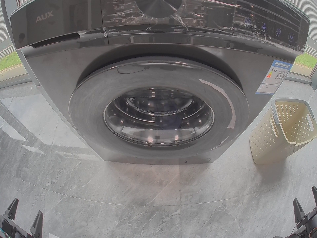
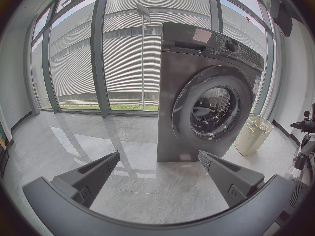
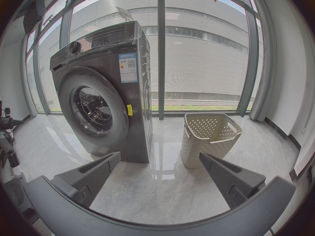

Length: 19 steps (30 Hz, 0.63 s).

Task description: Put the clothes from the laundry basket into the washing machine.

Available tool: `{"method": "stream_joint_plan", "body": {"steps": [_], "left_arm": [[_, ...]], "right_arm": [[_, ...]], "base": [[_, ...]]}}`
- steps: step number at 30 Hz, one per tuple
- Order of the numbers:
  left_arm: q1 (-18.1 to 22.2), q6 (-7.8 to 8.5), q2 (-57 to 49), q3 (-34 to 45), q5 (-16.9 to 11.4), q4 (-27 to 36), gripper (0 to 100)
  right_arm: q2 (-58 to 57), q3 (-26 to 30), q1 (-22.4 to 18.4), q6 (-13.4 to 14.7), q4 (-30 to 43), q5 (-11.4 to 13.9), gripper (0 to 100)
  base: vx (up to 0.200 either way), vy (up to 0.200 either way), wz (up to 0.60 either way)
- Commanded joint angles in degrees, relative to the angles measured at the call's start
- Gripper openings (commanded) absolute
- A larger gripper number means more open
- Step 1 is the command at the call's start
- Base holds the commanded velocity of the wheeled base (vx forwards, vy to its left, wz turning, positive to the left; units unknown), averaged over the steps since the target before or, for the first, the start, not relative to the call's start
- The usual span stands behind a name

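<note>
The grey washing machine (image 1: 158, 66) is standing on the pale tiled floor (image 1: 132, 189) with its round door sitting shut and open floor stretching in front of it. The cream perforated laundry basket (image 1: 284, 133) is standing upright just beside the machine's right front corner. The left gripper (image 2: 158, 156) and right gripper (image 3: 159, 156) are hovering well back, jaws gaping wide, holding nothing.
</note>
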Motion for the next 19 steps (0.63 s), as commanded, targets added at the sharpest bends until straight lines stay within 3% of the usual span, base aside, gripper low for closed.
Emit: {"method": "stream_joint_plan", "body": {"steps": [1,11,14,19], "left_arm": [[-0.02,-0.28,-0.93,0.92,0.02,0.00,100],[-0.02,-0.28,-0.93,0.84,0.11,0.00,100],[0.07,1.21,-0.93,1.01,-0.15,-0.09,100],[0.07,1.21,-0.93,0.92,-0.15,-0.09,100]], "right_arm": [[-0.18,1.01,-0.06,0.35,0.01,0.12,100],[-0.18,1.01,0.02,0.62,0.09,-1.11,100],[-0.18,1.01,0.11,0.53,0.01,-1.11,100],[-0.18,1.01,0.11,0.62,0.01,-1.11,100]], "base": [[0.000,0.000,0.00],[0.000,0.000,0.00],[0.000,0.000,0.00],[0.000,0.000,0.00]]}}
